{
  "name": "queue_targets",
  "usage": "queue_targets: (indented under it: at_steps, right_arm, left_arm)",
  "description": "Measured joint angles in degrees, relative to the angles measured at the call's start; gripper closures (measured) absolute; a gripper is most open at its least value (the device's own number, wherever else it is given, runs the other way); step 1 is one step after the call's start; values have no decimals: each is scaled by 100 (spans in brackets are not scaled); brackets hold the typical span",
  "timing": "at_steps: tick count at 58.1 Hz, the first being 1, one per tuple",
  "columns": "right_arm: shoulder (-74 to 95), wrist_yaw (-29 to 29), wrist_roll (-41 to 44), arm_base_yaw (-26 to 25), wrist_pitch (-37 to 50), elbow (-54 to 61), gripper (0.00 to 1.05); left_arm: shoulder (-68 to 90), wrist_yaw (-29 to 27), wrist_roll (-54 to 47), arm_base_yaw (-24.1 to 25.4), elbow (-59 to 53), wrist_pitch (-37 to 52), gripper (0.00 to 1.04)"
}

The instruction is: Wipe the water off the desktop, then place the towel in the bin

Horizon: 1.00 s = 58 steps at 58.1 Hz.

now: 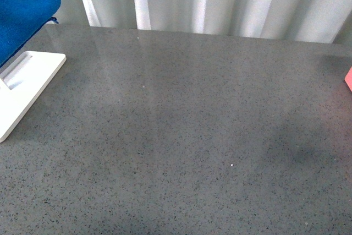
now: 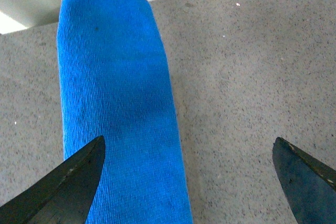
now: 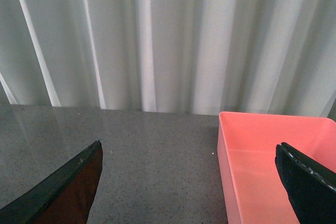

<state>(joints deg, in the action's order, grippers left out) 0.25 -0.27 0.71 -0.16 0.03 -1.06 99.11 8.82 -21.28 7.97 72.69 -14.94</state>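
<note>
1. The left tool [image 2: 187, 140] hovers with fingers spread wide, holding nothing. The right tool [image 3: 189, 144] is likewise spread and empty.
2. I'd centre the left tool over the towel [image 2: 115, 103], then pinch across its narrow width.
3. The towel sits beyond the white board [image 1: 25, 81], its long axis running away from the left tool.

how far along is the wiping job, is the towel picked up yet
Nothing looks done yet. In hand: the left gripper is open at the blue towel, not gripping it. Left: grasp it, wipe the desktop, where I can't make out any water, then drop it in the pink bin ahead of the open right gripper.
</note>
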Motion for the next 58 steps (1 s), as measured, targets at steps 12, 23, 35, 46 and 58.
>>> queue_targets:
  at_steps: [12, 23, 35, 46, 58]
  right_arm:
    - [0, 0, 0, 0, 0, 0, 7]
    - [0, 0, 0, 0, 0, 0, 7]
    - [0, 0, 0, 0, 0, 0, 7]
    - [0, 0, 0, 0, 0, 0, 7]
    - [0, 0, 0, 0, 0, 0, 7]
  left_arm:
    - [800, -481, -120, -94, 678, 299, 7]
    - [1665, -942, -210, -188, 1582, -208, 7]
    - [2039, -999, -28, -258, 2190, -601, 7]
    - [2190, -1204, 76, -216, 2352, -518, 7]
    - [2350, -1233, 101, -116, 2411, -590, 7]
